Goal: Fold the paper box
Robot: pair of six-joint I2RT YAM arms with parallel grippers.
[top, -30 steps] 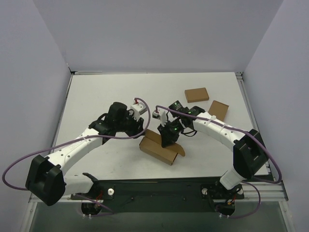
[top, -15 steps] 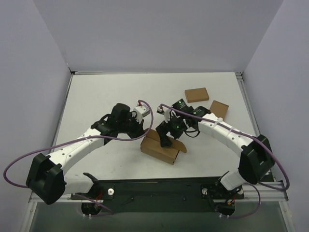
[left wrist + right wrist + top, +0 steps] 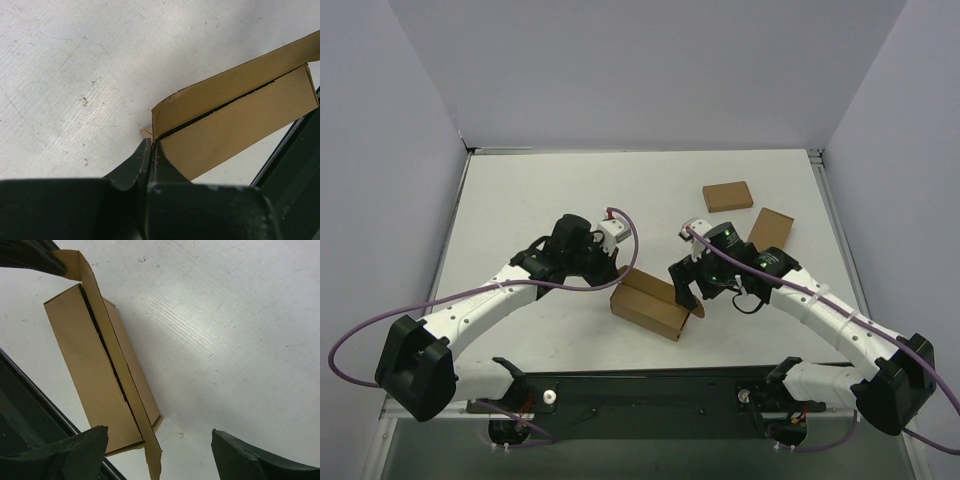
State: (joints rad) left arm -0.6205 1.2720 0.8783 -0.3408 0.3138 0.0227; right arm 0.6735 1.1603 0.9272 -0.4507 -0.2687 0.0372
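Observation:
The paper box (image 3: 650, 306) is a shallow brown cardboard box lying low on the table between my arms, with one long flap (image 3: 107, 347) standing up along its edge. My left gripper (image 3: 618, 271) is at the box's far left corner, its jaws pressed together on the corner of that flap (image 3: 172, 107). In the left wrist view the shut left gripper (image 3: 151, 143) meets the cardboard where flap and box (image 3: 240, 125) join. My right gripper (image 3: 683, 291) hovers by the box's right end, open and holding nothing. In the right wrist view the right gripper (image 3: 160, 452) spans the box's near end (image 3: 85, 365) and bare table.
Two smaller closed brown boxes lie at the back right, one (image 3: 727, 195) farther away and one (image 3: 772, 228) close behind my right arm. The table's black front rail (image 3: 650, 385) runs just below the box. White walls close off the table's other sides.
My right gripper has opened, let go of the box and drawn back to the right. My left gripper has closed on the flap corner. The box has stayed in place.

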